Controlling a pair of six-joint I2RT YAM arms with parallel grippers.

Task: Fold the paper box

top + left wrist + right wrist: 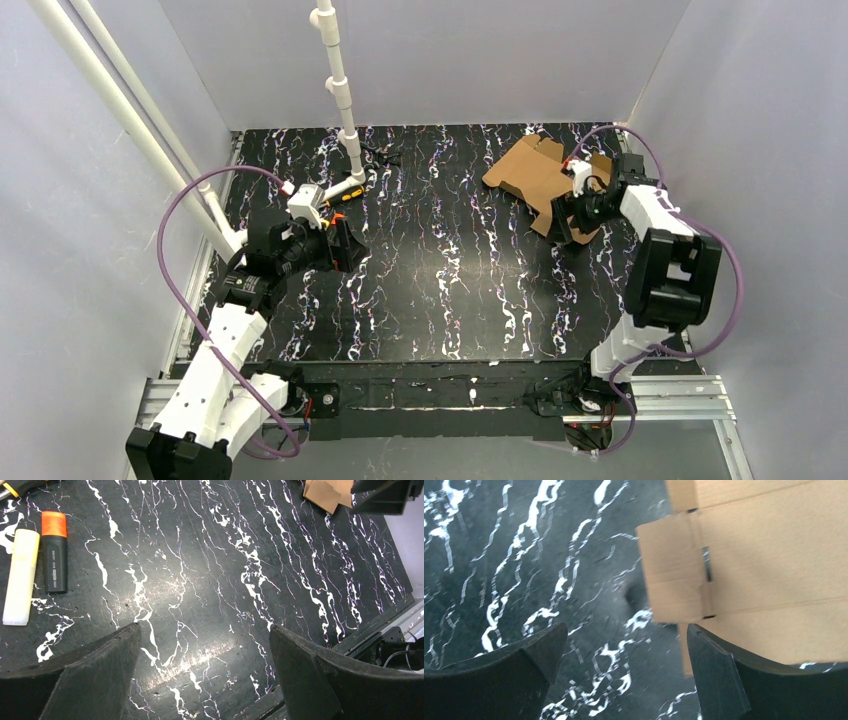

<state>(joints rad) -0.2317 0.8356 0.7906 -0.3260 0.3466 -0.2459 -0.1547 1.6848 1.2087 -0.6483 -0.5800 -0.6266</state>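
The paper box (pixel 532 170) is a flat brown cardboard sheet with flaps, lying at the back right of the table. In the right wrist view it (pixel 769 570) fills the upper right, with a small flap (pixel 671 570) sticking out to the left. My right gripper (pixel 562 215) (pixel 626 645) is open and empty, at the sheet's near edge, with its right finger over the cardboard. My left gripper (pixel 345 245) (pixel 202 635) is open and empty above bare table at the left, far from the box. A corner of the box (pixel 327 492) shows in the left wrist view.
A black-and-orange marker (pixel 54 550) and a pale yellow marker (pixel 21 575) lie near the left arm. A white pipe stand (pixel 340 90) rises at the back left. White walls close in on three sides.
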